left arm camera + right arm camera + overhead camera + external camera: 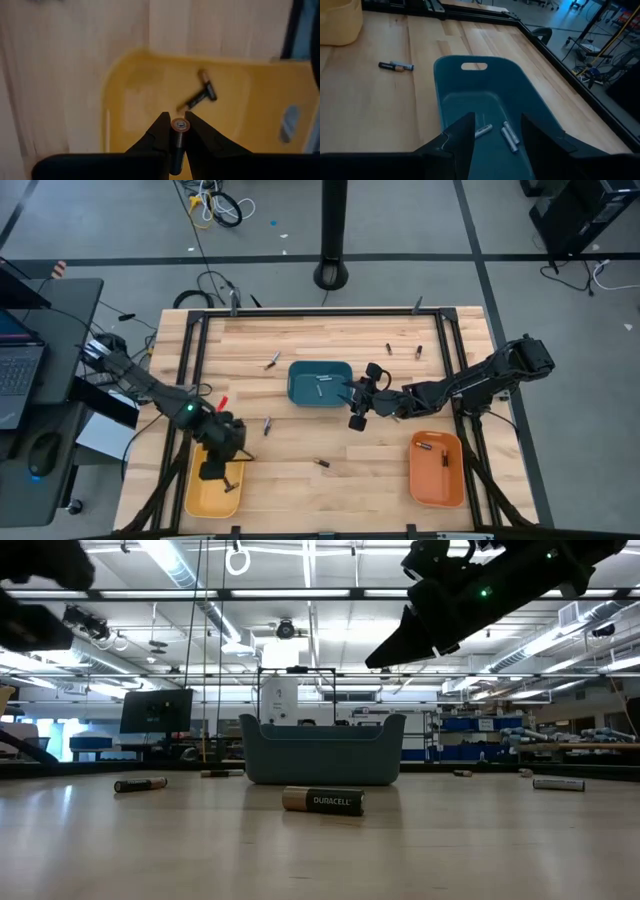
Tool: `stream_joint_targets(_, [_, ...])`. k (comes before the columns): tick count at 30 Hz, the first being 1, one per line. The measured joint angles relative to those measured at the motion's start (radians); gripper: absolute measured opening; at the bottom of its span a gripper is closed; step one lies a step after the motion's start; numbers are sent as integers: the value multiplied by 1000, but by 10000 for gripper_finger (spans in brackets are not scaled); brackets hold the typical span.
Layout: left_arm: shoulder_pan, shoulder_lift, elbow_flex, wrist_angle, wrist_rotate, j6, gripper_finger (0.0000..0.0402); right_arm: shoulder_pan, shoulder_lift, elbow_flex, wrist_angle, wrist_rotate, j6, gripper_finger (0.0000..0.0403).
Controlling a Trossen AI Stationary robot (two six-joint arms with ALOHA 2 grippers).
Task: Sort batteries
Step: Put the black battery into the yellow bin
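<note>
Over the yellow tray (pixel 125 95), my left claw (pixel 178 131) grips a battery (pixel 179 126); my right claw (pixel 495 131) hangs open above the blue bin (pixel 530 100).

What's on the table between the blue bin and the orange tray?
Mostly bare wood in the high view. The right end effector hangs over it, between the blue bin and orange tray.

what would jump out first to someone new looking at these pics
Three trays stand out on the wooden table: a teal tray mid-table, a yellow tray front-left and an orange tray front-right. The left pincer grips a battery over the yellow tray; the right pincer hangs open over the teal one. Loose batteries dot the table.
</note>
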Motion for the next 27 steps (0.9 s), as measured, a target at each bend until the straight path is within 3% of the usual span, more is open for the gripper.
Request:
stream_joint_targets(13, [-53, 0, -155, 184, -16, -100, 41, -50, 0, 0, -1, -54, -26, 169])
stream_joint_targets(27, [-50, 2, -239, 233, 15, -130, 43, -58, 0, 0, -1, -65, -23, 166])
